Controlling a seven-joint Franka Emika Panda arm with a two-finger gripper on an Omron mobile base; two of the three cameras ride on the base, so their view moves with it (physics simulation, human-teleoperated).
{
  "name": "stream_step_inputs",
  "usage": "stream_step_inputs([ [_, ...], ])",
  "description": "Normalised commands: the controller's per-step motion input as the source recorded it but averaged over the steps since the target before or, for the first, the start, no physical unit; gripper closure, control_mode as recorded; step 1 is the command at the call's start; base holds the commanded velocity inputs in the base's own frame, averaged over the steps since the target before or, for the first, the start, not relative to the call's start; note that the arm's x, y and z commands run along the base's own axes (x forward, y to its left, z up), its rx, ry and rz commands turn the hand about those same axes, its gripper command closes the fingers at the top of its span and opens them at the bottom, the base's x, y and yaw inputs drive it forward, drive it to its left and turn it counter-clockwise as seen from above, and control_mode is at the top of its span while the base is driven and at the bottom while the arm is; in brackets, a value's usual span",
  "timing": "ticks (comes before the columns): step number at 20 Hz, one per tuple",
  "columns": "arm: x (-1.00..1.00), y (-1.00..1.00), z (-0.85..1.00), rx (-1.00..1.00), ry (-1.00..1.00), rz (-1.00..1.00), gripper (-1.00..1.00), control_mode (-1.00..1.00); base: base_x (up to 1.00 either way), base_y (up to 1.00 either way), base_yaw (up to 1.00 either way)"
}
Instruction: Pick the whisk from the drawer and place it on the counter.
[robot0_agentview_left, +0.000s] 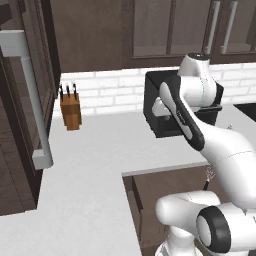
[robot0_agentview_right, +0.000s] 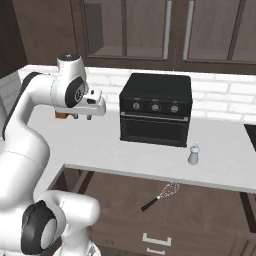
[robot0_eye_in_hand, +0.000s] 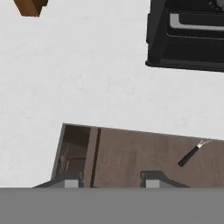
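Hovering high over the long light grey-white table (robot0_agentview_right: 100, 145), I look down into the wide dark brown wooden drawer (robot0_agentview_right: 200, 210), pulled open. On its flat floor lies the small whisk (robot0_agentview_right: 161, 195) — silver wire head, thin black handle — off toward the right. My pincer (robot0_eye_in_hand: 111, 180) hangs open and empty, well apart from it. Descending straight, I'd miss it; that thin handle could roll from my fingertips (robot0_eye_in_hand: 72, 181) or tilt out — and I might clip the drawer's edge.

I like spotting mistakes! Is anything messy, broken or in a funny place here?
Nothing is spilled or broken. The one odd thing is the whisk: it lies at a slant in the open drawer instead of on the counter. The shaker stands upright, and the gripper hangs high above, holding nothing.
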Motion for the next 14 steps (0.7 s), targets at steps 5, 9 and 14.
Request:
stream_step_inputs([
  [5, -0.51, -0.21, 0.0, 0.01, -0.12, 0.0, -1.0, -1.0, 0.0, 0.0, 0.0],
  [9, -0.99, -0.82, -0.03, 0.0, -0.2, 0.0, -1.0, -1.0, 0.0, 0.0, 0.0],
  [14, -0.24, -1.0, -0.04, 0.0, 0.0, 0.0, -1.0, -1.0, 0.0, 0.0, 0.0],
])
